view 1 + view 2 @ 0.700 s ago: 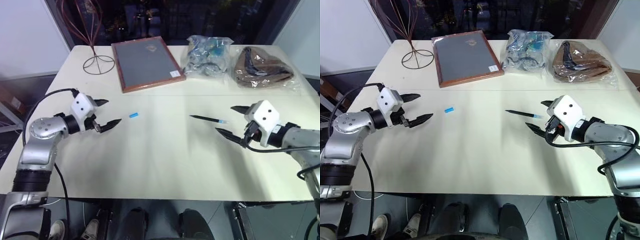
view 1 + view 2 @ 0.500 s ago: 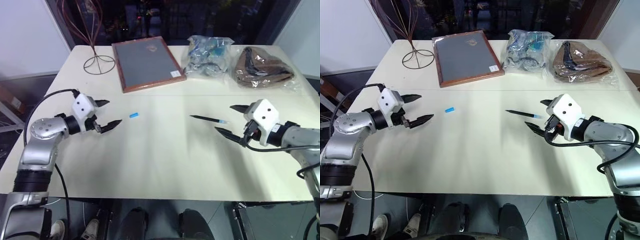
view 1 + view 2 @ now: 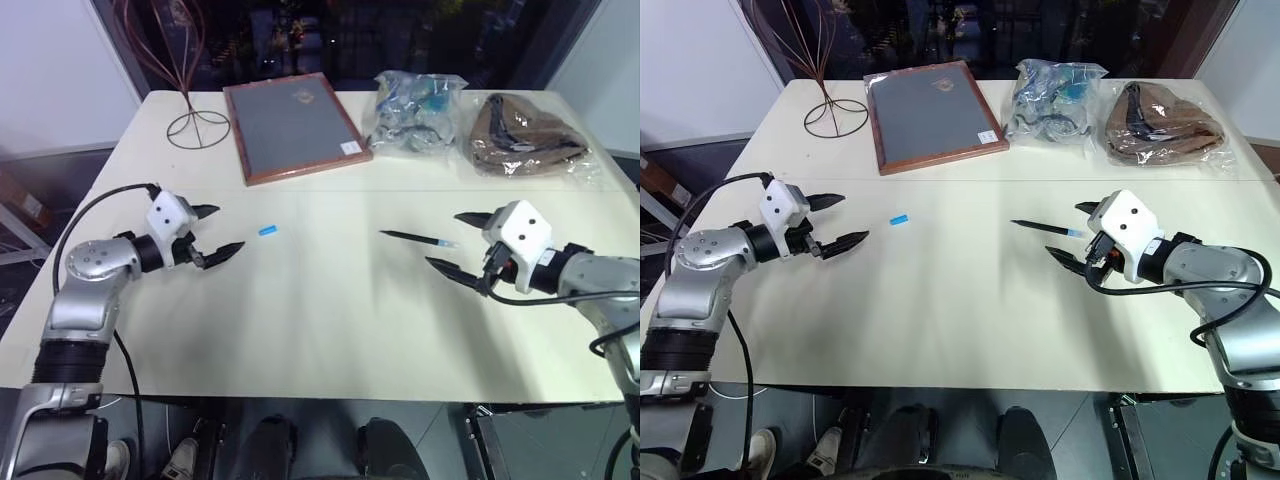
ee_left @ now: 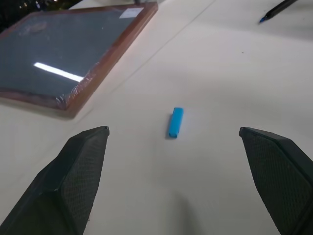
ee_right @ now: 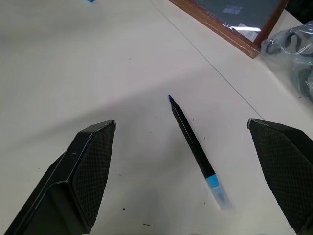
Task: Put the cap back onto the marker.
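One cap (image 3: 268,230), one marker (image 3: 417,238), one wood-framed board (image 3: 293,125), one wire stand (image 3: 196,128) and two plastic-wrapped bundles, a clear one (image 3: 417,110) and a brown one (image 3: 523,135), are lying on the cream table (image 3: 320,320).

The cap is showing as a short, bright light-blue cylinder. The marker is showing as a thin black stick with a blue pointed tip and a pale bluish rear end.

Taking the framed board as landmark, the cap is lying just below its near edge, and the marker is lying further off toward the right arm's side.

The left gripper (image 3: 222,230) is hovering beside the cap, fingers spread wide and gripping nothing, the cap lying ahead between them in its wrist view. The right gripper (image 3: 460,245) is likewise gaping wide and empty, the marker lying ahead between its fingers, untouched.
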Tool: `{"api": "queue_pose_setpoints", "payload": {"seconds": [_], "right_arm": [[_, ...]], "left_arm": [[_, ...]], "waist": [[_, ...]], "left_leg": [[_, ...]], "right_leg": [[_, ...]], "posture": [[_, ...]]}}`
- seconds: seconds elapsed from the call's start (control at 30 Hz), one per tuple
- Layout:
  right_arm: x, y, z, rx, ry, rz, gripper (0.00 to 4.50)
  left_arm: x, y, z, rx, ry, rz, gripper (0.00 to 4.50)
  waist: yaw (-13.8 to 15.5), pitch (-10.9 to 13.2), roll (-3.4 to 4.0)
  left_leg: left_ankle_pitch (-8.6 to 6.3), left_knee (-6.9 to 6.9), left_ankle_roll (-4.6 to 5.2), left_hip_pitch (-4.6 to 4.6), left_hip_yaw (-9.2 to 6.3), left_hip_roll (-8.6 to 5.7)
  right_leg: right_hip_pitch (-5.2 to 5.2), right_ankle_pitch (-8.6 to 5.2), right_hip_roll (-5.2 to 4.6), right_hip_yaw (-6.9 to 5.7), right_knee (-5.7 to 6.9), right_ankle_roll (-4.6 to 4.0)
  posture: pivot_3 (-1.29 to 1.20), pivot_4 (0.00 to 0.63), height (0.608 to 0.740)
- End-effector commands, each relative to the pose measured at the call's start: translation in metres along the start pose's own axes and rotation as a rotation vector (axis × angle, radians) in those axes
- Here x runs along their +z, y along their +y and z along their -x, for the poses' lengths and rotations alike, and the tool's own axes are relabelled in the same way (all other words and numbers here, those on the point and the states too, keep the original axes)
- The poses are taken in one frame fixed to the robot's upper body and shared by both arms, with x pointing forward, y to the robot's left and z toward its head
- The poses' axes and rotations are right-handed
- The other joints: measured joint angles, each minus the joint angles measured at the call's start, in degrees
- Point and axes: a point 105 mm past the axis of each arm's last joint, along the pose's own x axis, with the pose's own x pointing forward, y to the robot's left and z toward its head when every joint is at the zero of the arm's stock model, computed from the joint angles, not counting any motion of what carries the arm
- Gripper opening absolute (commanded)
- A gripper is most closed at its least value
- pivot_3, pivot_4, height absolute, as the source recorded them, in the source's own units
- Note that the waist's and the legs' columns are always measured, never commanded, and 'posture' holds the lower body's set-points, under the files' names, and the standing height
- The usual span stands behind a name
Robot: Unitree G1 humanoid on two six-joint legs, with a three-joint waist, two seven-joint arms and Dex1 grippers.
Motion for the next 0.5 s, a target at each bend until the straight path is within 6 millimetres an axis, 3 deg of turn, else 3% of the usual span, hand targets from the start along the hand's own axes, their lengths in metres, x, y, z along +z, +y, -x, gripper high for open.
{"api": "queue_pose_setpoints", "payload": {"seconds": [0.03,0.5], "right_arm": [[0.013,-0.001,0.001,-0.011,-0.036,0.039,4.46],[0.018,0.014,0.001,-0.011,-0.061,0.009,4.46]], "left_arm": [[0.004,0.003,-0.004,-0.003,-0.017,-0.010,4.50],[-0.002,0.013,-0.018,-0.021,-0.016,0.016,4.50]], "waist": [[0.0,0.0,0.00],[-0.1,0.0,0.00]], "left_leg": [[0.00,0.01,0.00,0.00,0.00,0.00],[0.00,0.06,0.00,-0.04,0.01,-0.02]], "right_leg": [[0.00,0.00,0.00,0.00,0.00,0.00],[-0.01,0.00,0.00,-0.07,0.06,0.00]], "posture": [[0.00,0.150,0.740],[0.00,0.150,0.740]]}}
